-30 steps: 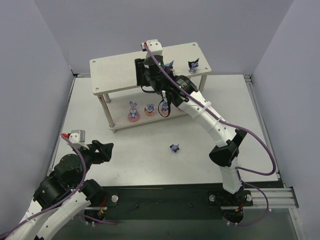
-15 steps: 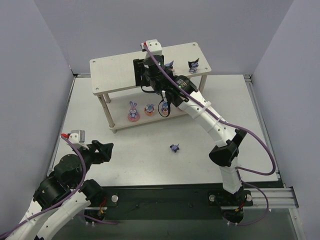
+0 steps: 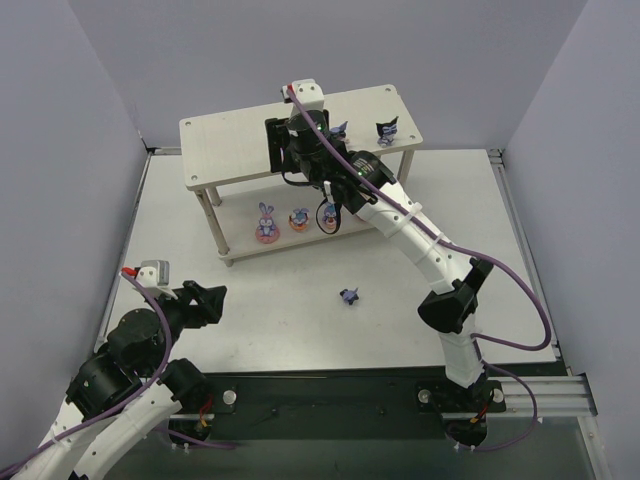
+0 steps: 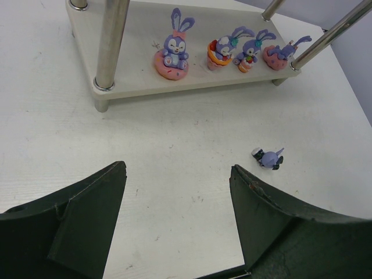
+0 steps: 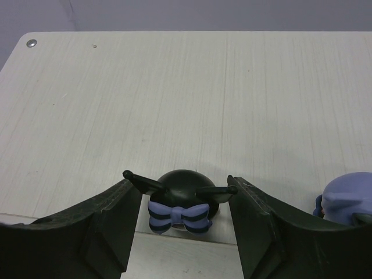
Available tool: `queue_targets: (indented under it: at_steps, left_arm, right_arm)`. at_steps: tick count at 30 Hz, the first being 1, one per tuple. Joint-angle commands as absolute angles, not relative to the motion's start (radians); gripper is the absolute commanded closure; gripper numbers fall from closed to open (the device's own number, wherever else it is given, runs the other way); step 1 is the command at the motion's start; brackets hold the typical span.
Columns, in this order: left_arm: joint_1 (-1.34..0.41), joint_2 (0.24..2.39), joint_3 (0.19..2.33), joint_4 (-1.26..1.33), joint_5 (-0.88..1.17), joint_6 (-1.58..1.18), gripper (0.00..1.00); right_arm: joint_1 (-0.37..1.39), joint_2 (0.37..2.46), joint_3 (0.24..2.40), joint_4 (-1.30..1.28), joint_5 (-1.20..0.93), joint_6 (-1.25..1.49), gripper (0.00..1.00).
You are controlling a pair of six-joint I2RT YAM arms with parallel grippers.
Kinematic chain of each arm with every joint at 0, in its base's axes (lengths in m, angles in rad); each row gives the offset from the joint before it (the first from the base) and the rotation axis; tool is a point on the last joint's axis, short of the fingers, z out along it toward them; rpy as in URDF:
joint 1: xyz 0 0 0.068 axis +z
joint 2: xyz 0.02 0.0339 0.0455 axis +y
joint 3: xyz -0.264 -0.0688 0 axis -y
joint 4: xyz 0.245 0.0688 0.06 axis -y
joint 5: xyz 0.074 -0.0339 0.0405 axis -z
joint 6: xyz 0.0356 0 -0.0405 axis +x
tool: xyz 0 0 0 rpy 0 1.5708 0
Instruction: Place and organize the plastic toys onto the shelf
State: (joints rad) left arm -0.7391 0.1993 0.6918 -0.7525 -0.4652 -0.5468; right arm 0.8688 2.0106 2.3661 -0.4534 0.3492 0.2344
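The beige shelf (image 3: 230,140) stands at the back of the table. My right gripper (image 3: 305,135) hovers over its top board (image 5: 186,87), open, its jaws either side of a black figure with a striped purple bow (image 5: 183,200) that stands at the board's near edge. Only the figure's ear tips reach the fingers. Two more dark toys (image 3: 338,130) (image 3: 387,128) stand on the top to its right. Several purple bunnies (image 4: 173,49) (image 4: 224,49) (image 4: 251,51) sit on the lower board. One toy (image 3: 349,295) (image 4: 268,158) lies on the table. My left gripper (image 3: 205,303) (image 4: 177,174) is open and empty, near the front left.
Metal shelf legs (image 4: 110,43) stand between the left gripper and the lower board. Grey walls close in the table on three sides. The right arm's cable (image 3: 520,290) loops over the table's right part.
The right gripper's jaws have spread a little wider around the black figure. The left arm and the toys have not moved.
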Motion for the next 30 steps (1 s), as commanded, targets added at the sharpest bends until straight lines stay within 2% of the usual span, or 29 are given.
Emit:
queue_targets:
  at_steps: [1, 7, 10, 30]
  left_arm:
    - [-0.745, 0.192, 0.692, -0.724, -0.462, -0.551, 0.18]
    - [-0.746, 0.192, 0.692, -0.724, -0.462, -0.551, 0.18]
    - [-0.746, 0.192, 0.692, -0.724, -0.462, -0.551, 0.18]
    - [-0.746, 0.195, 0.693, -0.724, -0.463, -0.551, 0.18]
  right_arm:
    - [0.862, 2.019, 2.405, -0.459, 0.344, 0.224, 0.38]
    - [0.87, 1.987, 2.393, -0.454, 0.348, 0.203, 0.24]
    - [0.882, 1.965, 2.37, -0.44, 0.36, 0.192, 0.21]
    - [0.979, 1.703, 2.105, -0.365, 0.449, 0.127, 0.2]
